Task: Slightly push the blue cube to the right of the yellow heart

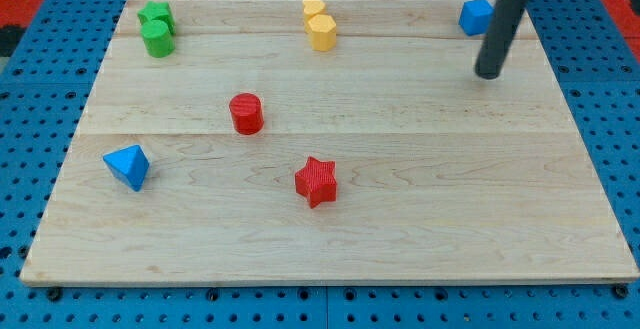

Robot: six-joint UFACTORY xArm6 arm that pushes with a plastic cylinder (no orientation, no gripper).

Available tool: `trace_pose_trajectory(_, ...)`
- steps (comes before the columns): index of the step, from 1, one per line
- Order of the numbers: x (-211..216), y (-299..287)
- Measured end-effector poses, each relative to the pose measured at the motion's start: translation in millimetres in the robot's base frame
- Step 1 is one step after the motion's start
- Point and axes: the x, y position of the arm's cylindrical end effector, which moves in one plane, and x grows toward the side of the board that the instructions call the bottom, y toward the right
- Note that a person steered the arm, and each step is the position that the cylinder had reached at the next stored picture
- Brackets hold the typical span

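Note:
The blue cube sits at the view's top right of the wooden board. The yellow heart lies at the top middle, touching a yellow hexagon block just below it. The cube is well to the right of the heart. My tip rests on the board just below and slightly right of the blue cube, a small gap apart from it. The rod rises up toward the top edge, passing the cube's right side.
Two green blocks sit together at the top left. A red cylinder stands left of centre. A red star lies below centre. A blue triangular block lies at the left. Blue pegboard surrounds the board.

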Motion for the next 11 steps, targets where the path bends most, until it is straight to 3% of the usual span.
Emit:
trace_pose_trajectory(1,-19,39)
trace_pose_trajectory(3,-31,39)
trace_pose_trajectory(4,-64,39)
trace_pose_trajectory(6,-72,41)
trace_pose_trajectory(7,-108,44)
trace_pose_trajectory(11,-125,7)
